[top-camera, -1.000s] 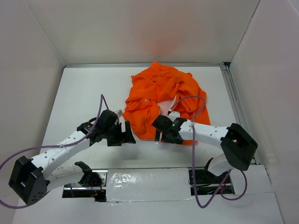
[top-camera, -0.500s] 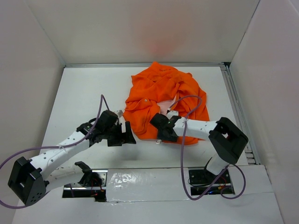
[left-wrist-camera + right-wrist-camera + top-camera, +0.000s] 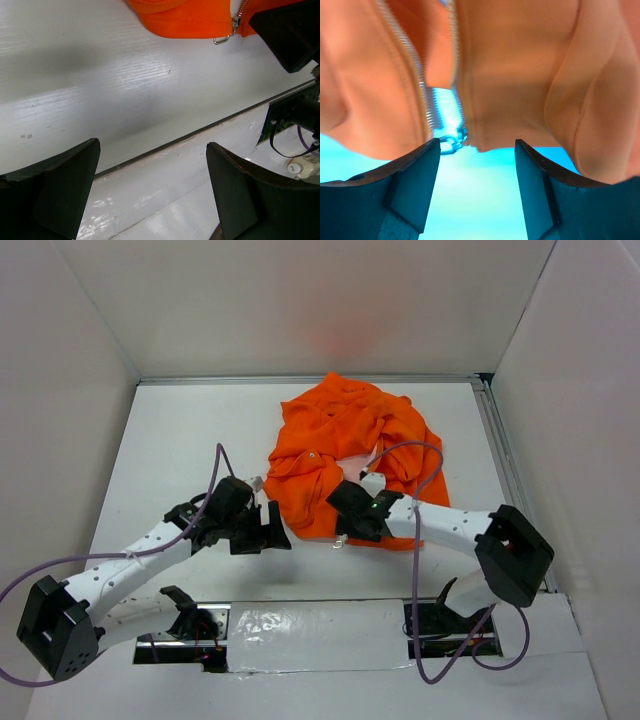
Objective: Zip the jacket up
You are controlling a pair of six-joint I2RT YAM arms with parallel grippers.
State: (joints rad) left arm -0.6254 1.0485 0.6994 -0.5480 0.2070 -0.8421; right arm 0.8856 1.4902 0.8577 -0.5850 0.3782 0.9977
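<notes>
- Position: bright orange fabric jacket (image 3: pixel 350 445) lying crumpled and unzipped, silver centre zipper (image 3: pixel 424 102) parted above the slider, small silver zipper pull (image 3: pixel 223 39) hanging off the jacket's near hem.
- Right two-finger gripper (image 3: pixel 477 150) right at that hem, jaws apart and clasping nothing, with the pull just beside one fingertip.
- Left two-finger gripper (image 3: pixel 152 145) on the near side of the jacket, apart from the hem, spread wide and empty.
- Possible miss: closing off-centre and pinching hem cloth instead of the pull, or nudging the pull aside.
- Possible drag: hauling on the slider with no counter-hold on the hem, and so sliding or bunching the whole jacket rather than meshing teeth.
- Possible jam: loose orange folds beside the zipper drawn into the slider, or the crumpled far part of the jacket blocking travel.
- Unclear from these views: whether both tooth rows seated in the slider; if not, no closure however firm the tug.
</notes>
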